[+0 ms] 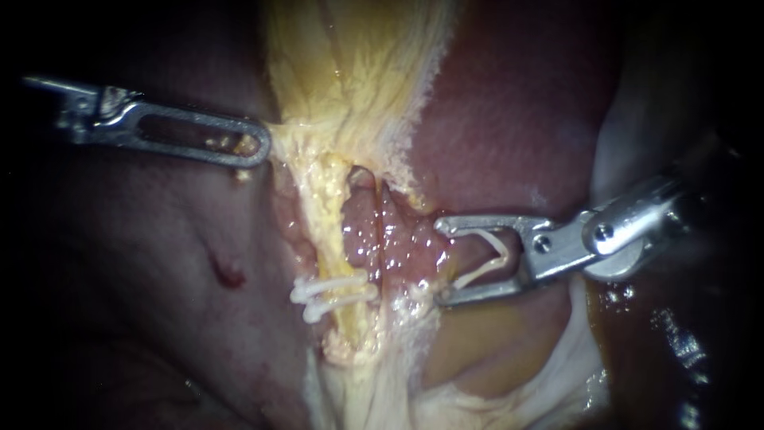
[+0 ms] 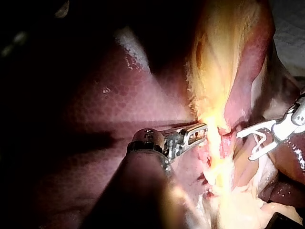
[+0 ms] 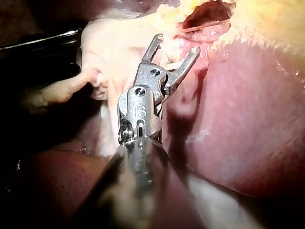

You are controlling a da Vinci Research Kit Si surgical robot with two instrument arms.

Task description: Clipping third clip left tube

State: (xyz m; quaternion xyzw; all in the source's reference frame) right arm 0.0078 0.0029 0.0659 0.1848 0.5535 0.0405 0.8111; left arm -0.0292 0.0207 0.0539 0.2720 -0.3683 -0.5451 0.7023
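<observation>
The left tube (image 1: 328, 231) is a yellow strand running down the middle, with two white clips (image 1: 334, 293) across its lower part. My right instrument (image 1: 440, 263) comes in from the right. Its jaws stand wide apart and hold a white clip (image 1: 487, 263) between them. Their tips lie against the pink glistening tissue (image 1: 390, 243) just right of the tube, not around the tube. The same jaws and clip show in the right wrist view (image 3: 177, 43). My left instrument (image 1: 259, 150) is shut on the yellow tissue (image 1: 294, 131) above the tube, as the left wrist view (image 2: 202, 131) also shows.
Dark red liver (image 1: 517, 119) fills the upper right, and more liver (image 1: 143, 263) with a small red spot (image 1: 227, 275) lies on the left. Pale white tissue (image 1: 613, 151) runs behind the right instrument's shaft. Yellow fatty tissue (image 1: 358, 56) fans out above.
</observation>
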